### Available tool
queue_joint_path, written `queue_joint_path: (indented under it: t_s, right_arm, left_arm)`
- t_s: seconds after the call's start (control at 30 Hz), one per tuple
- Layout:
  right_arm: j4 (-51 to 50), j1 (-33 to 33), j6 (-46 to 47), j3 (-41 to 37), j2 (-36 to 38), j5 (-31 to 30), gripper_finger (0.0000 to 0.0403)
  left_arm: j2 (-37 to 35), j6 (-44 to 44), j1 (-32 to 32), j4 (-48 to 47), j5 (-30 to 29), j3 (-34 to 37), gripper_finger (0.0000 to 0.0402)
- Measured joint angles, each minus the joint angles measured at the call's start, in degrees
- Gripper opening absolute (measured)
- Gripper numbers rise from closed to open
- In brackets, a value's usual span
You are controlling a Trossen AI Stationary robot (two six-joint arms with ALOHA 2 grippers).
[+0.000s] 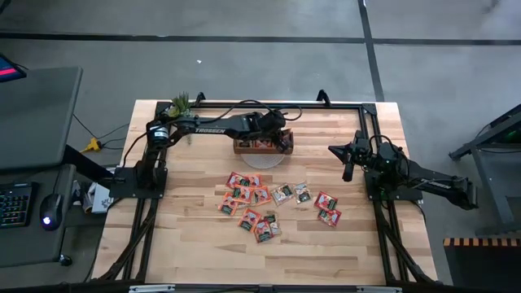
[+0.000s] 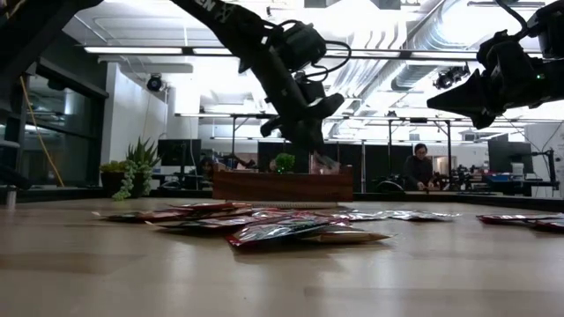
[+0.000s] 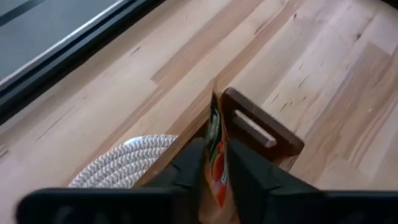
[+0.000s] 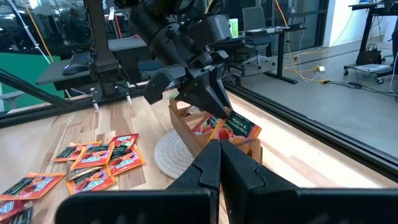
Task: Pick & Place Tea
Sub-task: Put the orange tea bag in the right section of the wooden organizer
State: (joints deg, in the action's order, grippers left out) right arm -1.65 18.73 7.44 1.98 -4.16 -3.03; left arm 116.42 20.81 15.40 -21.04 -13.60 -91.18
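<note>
1. The left gripper [image 1: 281, 137] is seen over the brown wooden three-compartment tray [image 1: 262, 146] at the far middle of the light wooden table [image 1: 195, 244].
2. A red-orange flat tea sachet with a dark green label [image 3: 215, 163] is seen edge-up between the left gripper's dark fingers [image 3: 186, 168]; whether it is gripped or just let go cannot be told.
3. That sachet [image 4: 231, 127] is seen tilted at the tray's end compartment, partly inside, in the right wrist view.
4. More red sachets [image 4: 198, 122] are seen already in the tray.
5. The tray is set partly on a round white woven rope mat [image 3: 124, 163].
6. The loose red, orange and green-grey tea sachets [image 1: 254, 199] are scattered flat on the table, near of the tray, well apart from it.
7. Two further red sachets [image 1: 327, 208] are lying to the right of that cluster.
8. The right gripper [image 1: 348, 169] is held raised over the table's right side, fingers [image 4: 208, 165] clenched together, nothing between them.
9. A small green potted plant [image 1: 180, 103] is placed at the table's far left corner.
10. A person [image 2: 419, 167] is seen in the room behind, in the low view.
</note>
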Motion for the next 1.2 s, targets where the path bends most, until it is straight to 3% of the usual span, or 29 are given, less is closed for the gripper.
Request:
queue_joint_path:
  t_s: [0.23,0.43,1.03,1.2]
  right_arm:
    - [0.0,-0.01,0.0,0.0,0.02,0.0,0.0]
    - [0.0,-0.01,0.0,0.0,0.0,0.0,0.0]
    - [0.0,0.0,0.0,0.0,0.0,0.0,0.0]
    - [0.0,-0.01,0.0,0.0,0.0,0.0,0.0]
  left_arm:
    - [0.0,-0.18,-0.02,-3.72,-4.68,0.0,0.0177]
    - [0.0,-1.41,0.0,-4.94,-6.93,-0.02,0.0223]
    - [-3.6,-3.46,-0.42,-6.4,-7.8,-0.07,0.0234]
    - [-6.23,-4.06,-1.15,-12.78,-5.09,-0.07,0.0234]
